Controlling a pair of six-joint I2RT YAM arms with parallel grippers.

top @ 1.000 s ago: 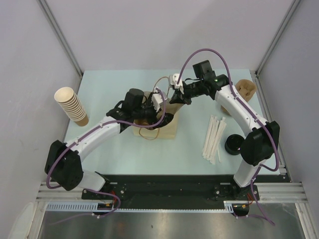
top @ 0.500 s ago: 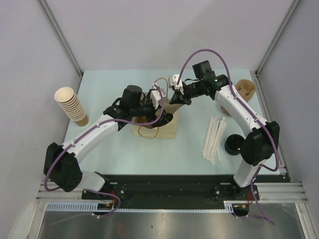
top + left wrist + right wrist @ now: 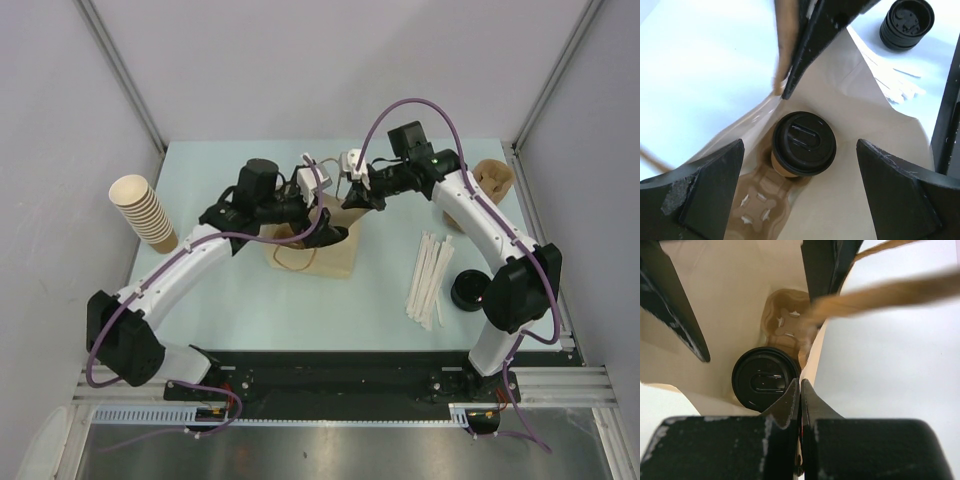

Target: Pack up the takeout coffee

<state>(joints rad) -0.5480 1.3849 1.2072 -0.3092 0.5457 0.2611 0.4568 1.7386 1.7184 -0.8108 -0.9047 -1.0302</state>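
The takeout coffee cup (image 3: 803,143), tan with a black lid on it, stands in a brown pulp carrier (image 3: 757,200) at the bottom of an open paper bag (image 3: 310,258). My left gripper (image 3: 800,195) hangs open above the bag's mouth, its fingers apart on either side of the cup and holding nothing. In the top view the left gripper (image 3: 328,228) is over the bag. My right gripper (image 3: 800,390) is shut on the bag's rim (image 3: 812,365) at the far side, next to a twisted paper handle (image 3: 890,292). The lidded cup (image 3: 765,379) and carrier (image 3: 785,320) show below it.
A stack of nested tan cups (image 3: 145,210) lies at the left. White wrapped straws (image 3: 430,275) and a stack of black lids (image 3: 468,290) sit right of the bag. Brown pulp carriers (image 3: 492,178) stand at the back right, by the right arm.
The left gripper has drawn up and back out of the bag's mouth, staying open. The right gripper has kept its hold on the bag's rim.
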